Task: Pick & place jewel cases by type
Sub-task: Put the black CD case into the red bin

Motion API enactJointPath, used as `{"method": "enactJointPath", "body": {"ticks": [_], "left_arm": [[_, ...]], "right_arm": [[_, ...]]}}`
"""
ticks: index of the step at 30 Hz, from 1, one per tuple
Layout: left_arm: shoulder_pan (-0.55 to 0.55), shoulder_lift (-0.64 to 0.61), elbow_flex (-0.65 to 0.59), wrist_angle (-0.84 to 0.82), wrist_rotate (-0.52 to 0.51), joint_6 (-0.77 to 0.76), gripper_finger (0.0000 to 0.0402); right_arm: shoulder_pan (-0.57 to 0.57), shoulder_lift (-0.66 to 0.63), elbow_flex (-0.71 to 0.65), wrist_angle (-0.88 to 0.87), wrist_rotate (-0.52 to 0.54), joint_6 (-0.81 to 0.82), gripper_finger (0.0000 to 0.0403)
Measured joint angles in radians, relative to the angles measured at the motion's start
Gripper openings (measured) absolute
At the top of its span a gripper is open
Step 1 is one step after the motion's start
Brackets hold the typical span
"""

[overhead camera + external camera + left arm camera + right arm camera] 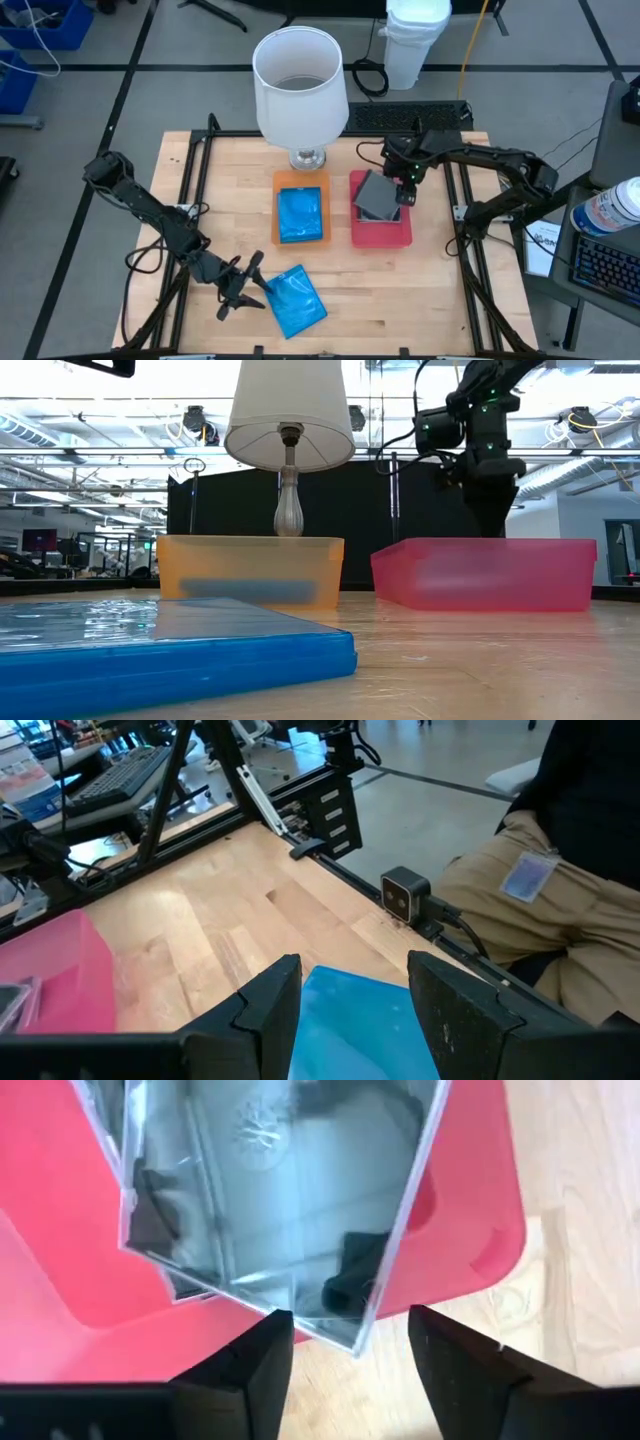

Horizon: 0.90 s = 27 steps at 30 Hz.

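Two trays sit side by side in front of the lamp [299, 85], and I place everything from that lamp. The orange tray [301, 182] is directly at its base, holding a blue jewel case [300, 214] that lies flat and nearly fills it, leaving only narrow orange margins along the walls. The red tray [381, 234] is just beside the orange one, on the side toward my right arm, with a thin strip of bare table [230, 190] between their walls.

My right gripper [404, 187] hangs over the red tray's far end, fingers [247, 1363] spread apart and gripping nothing. A grey clear jewel case [380, 196] lies in that tray at a skewed angle; in the right wrist view one of its corners points down between my fingers and its edge crosses the tray's rim line.

My left gripper [240, 287] is well away from the lamp, near the table's front edge, fingers [268, 1003] parted with a second blue jewel case [297, 299] just ahead of them, lying tilted on the wood. It is not closed on that case. The wood between this case and the two trays is open boards, and the black frame rails [192, 180] run along both sides.
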Motion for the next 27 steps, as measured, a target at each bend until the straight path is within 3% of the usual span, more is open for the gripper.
{"method": "enactJointPath", "body": {"ticks": [11,17,20,24,27], "left_arm": [[0.0,0.0,0.0,-0.013,0.0,-0.001,0.0191],[0.0,0.0,0.0,-0.018,0.0,-0.001,0.0191],[0.0,0.0,0.0,-0.028,0.0,-0.001,0.0191],[0.0,0.0,0.0,-0.04,-0.003,0.005,0.0191],[0.001,0.0,0.0,-0.045,-0.026,0.006,0.0191]], "right_arm": [[0.1,-0.001,0.0,0.09,-0.003,-0.134,0.0185],[0.151,-0.006,0.001,0.204,0.321,-0.155,0.0165],[0.151,-0.005,0.001,0.252,0.349,-0.171,0.0146],[0.152,-0.005,0.001,0.322,0.469,-0.18,0.0106],[0.151,-0.005,0.001,0.342,0.469,-0.197,0.0077]]}}
